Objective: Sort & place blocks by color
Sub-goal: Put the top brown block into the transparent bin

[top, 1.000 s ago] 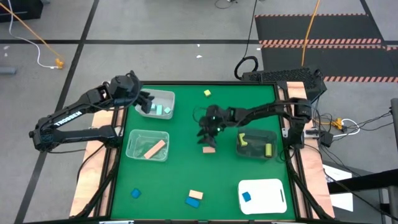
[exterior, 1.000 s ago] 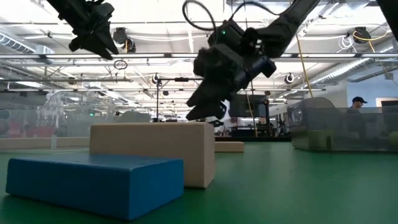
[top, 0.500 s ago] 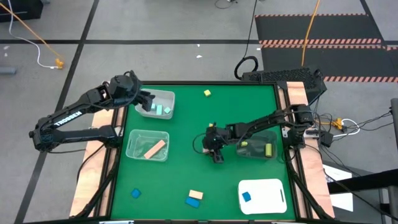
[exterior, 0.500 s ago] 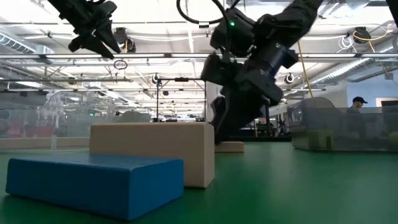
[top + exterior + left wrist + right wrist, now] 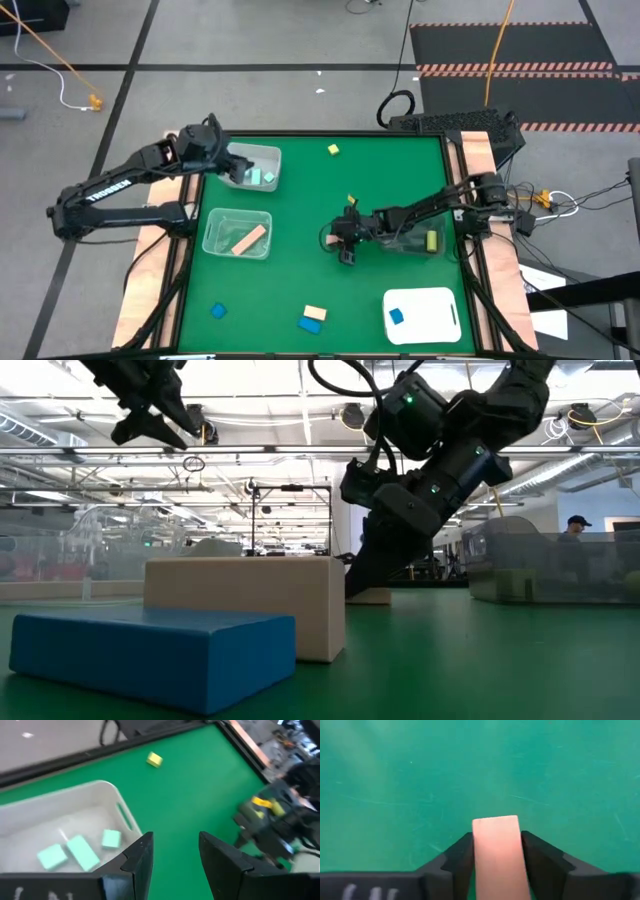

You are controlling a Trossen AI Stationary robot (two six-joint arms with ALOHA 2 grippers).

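Note:
A salmon block (image 5: 496, 855) lies on the green table mat (image 5: 300, 190) near its middle, and my right gripper (image 5: 496, 840) is down at the mat, shut on it; the high view shows that gripper (image 5: 347, 247) covering the block. My left gripper (image 5: 175, 845) hangs open and holds nothing above a clear bin (image 5: 252, 166) at the far left. Three mint green blocks (image 5: 80, 851) lie in that bin. Loose blocks on the mat: a yellow one (image 5: 333, 150), a blue one (image 5: 218, 311), and a tan and blue pair (image 5: 313, 319). My right gripper pinches the salmon block by its two long sides (image 5: 478, 845), one dark finger (image 5: 461, 851) on each side. The fingers slant down from the table's right and lie along the block. In the low view the block (image 5: 372, 596) rests on the mat.
A clear bin (image 5: 238, 236) at the left holds a salmon bar. Just to the right of my right gripper stands a clear bin (image 5: 412, 232) with yellow blocks. A white tray (image 5: 422, 315) at the near right carries a blue block. The low view's foreground shows the tan block (image 5: 245, 605) and blue block (image 5: 150, 655).
My right gripper has swung toward the table's near edge and sunk to the mat, tipping steeper, and now stands with its fingers around the salmon block. The block has stayed where it lay.

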